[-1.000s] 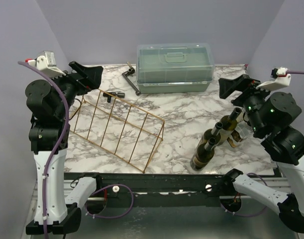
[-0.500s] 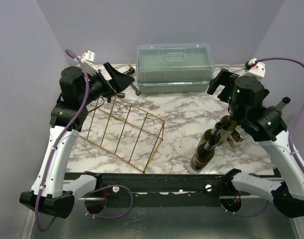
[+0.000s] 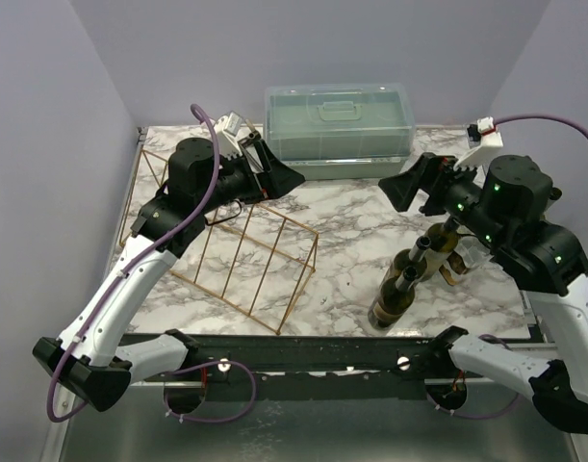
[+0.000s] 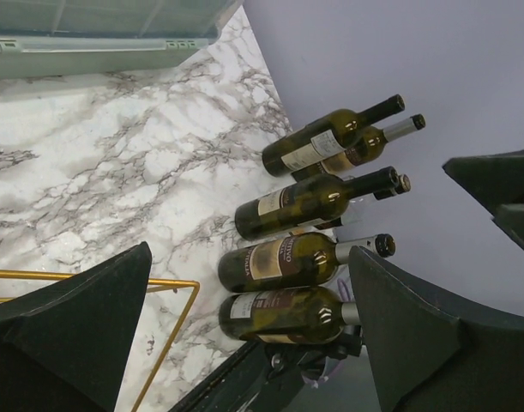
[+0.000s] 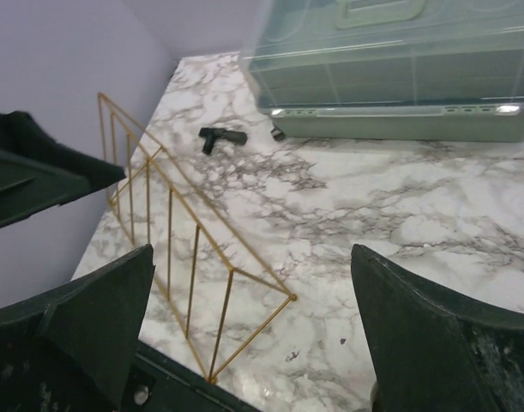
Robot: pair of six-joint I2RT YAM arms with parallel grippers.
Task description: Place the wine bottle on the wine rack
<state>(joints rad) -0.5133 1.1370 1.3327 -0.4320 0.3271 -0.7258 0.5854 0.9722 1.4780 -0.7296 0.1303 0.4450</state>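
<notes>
**Top external:** fixed camera above and behind the 2 arm bases (image 3: pixel 87 373), looking down and toward the far wall; it takes in the whole marble table (image 3: pixel 351 226).
**Left wrist:** rides the left arm (image 3: pixel 140 269), raised over the table's left half, facing right toward the wine bottles (image 4: pixel 304 202), fairly near.
**Right wrist:** rides the right arm (image 3: pixel 549 255), facing left toward the wine rack (image 5: pixel 171 223) and green box (image 5: pixel 390 77).
Both wrist views share the box front and 1 rack corner.

A long gold thin-wire wine rack (image 3: pixel 299 281) (image 5: pixel 231 269), a triangular prism of parallel bars, rests flat on the left half of the marble bench (image 3: pixel 361 217). Six dark green glass wine bottles (image 3: pixel 397 296) (image 4: pixel 289 259) with paper labels stand clustered side by side near the bench's right edge, well apart from the rack.
</notes>
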